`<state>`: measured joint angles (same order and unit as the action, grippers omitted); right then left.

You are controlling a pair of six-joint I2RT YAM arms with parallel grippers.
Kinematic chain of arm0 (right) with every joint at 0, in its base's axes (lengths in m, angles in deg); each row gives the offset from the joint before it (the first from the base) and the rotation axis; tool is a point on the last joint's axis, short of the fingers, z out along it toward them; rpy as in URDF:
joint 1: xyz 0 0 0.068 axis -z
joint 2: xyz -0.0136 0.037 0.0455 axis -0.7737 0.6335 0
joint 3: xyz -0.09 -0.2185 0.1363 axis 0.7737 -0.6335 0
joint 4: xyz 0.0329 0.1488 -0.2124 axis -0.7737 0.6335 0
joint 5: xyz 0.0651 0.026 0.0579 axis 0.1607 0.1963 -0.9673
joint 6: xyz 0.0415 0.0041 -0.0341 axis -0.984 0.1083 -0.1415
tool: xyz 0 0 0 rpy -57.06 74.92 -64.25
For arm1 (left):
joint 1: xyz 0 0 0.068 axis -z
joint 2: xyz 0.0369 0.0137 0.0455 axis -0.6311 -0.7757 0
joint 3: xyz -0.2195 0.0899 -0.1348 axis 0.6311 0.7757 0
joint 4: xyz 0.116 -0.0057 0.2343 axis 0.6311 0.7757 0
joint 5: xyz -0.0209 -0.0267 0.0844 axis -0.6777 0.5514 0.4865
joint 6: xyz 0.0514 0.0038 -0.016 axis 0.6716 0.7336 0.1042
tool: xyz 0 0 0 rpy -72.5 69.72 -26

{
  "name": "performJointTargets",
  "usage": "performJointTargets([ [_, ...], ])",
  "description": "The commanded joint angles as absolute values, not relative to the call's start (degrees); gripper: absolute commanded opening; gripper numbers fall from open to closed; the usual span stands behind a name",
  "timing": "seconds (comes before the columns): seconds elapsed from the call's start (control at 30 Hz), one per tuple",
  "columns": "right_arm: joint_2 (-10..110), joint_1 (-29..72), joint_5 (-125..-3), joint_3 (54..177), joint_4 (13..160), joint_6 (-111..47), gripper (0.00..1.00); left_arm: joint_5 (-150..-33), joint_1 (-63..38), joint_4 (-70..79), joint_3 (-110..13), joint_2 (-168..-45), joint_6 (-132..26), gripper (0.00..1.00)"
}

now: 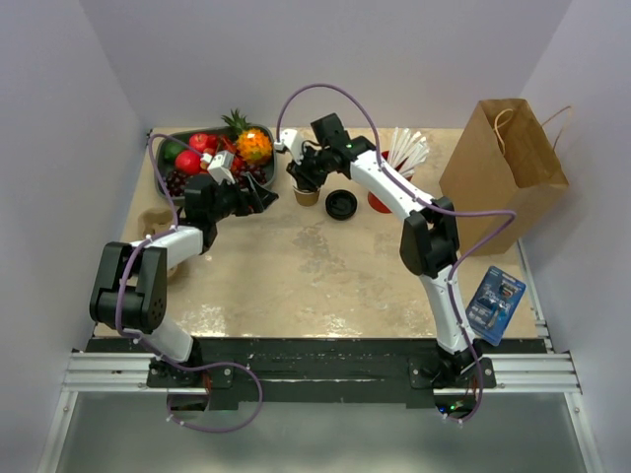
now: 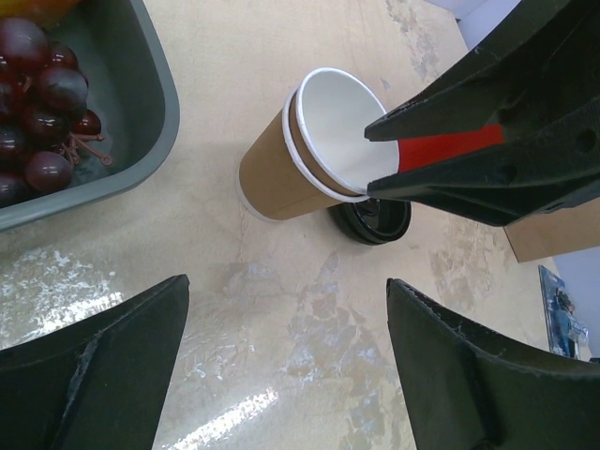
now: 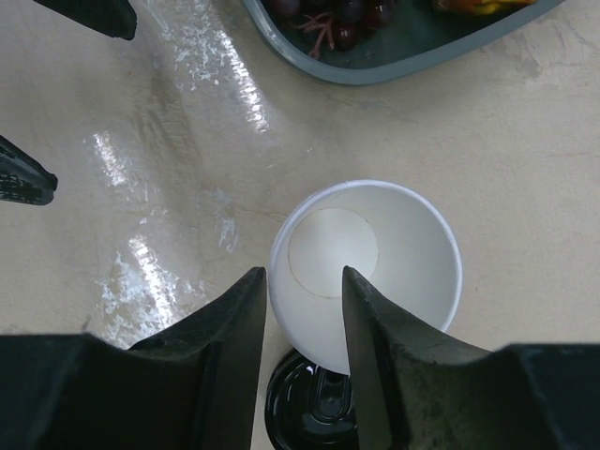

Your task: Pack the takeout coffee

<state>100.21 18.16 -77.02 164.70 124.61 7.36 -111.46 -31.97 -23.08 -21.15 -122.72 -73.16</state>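
Note:
The takeout coffee's paper cup stands without its lid to the right of the fruit tray, brown outside and white and empty inside. Its round black lid lies flat on the table right beside the cup. My right gripper hangs over the cup with its jaws apart, one finger inside the rim and one outside, the wall loose between them. My left gripper stands wide open over bare table just left of the cup, holding nothing.
A grey tray of grapes and other fruit sits behind the left gripper. A red cup with white straws stands right of the lid. An open brown paper bag stands at the far right. A blue packet lies near the right edge.

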Motion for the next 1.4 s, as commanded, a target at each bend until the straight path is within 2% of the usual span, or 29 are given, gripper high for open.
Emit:
performJointTargets([
  [0.0,99.16,17.38,-79.74,166.34,125.11,7.58,0.42,-111.1,-31.83,-25.75,-23.07,-122.1,-71.62,0.89],
  [0.2,100.48,17.2,-79.39,167.04,126.52,8.55,0.41,-110.83,-31.83,-25.13,-23.24,-122.01,-71.45,0.89],
  [0.43,101.27,17.03,-78.95,167.74,126.87,8.9,0.32,-110.31,-31.84,-24.52,-23.33,-121.84,-71.1,0.89],
  [0.9,102.32,16.85,-76.75,168.36,126.87,9.34,0.22,-109.78,-31.83,-23.9,-23.95,-122.28,-71.1,0.89],
  [1.1,102.32,16.77,-76.75,169.06,126.96,9.43,0.11,-109.6,-31.83,-23.99,-23.95,-122.63,-71.1,0.89],
  [1.23,102.24,16.77,-76.66,169.33,127.05,9.78,0.0,-109.69,-31.83,-24.26,-25.0,-123.94,-72.15,0.89],
  [1.37,101.54,16.77,-76.84,169.41,127.22,10.05,0.0,-109.78,-31.83,-24.78,-26.23,-125.7,-73.29,0.89],
])
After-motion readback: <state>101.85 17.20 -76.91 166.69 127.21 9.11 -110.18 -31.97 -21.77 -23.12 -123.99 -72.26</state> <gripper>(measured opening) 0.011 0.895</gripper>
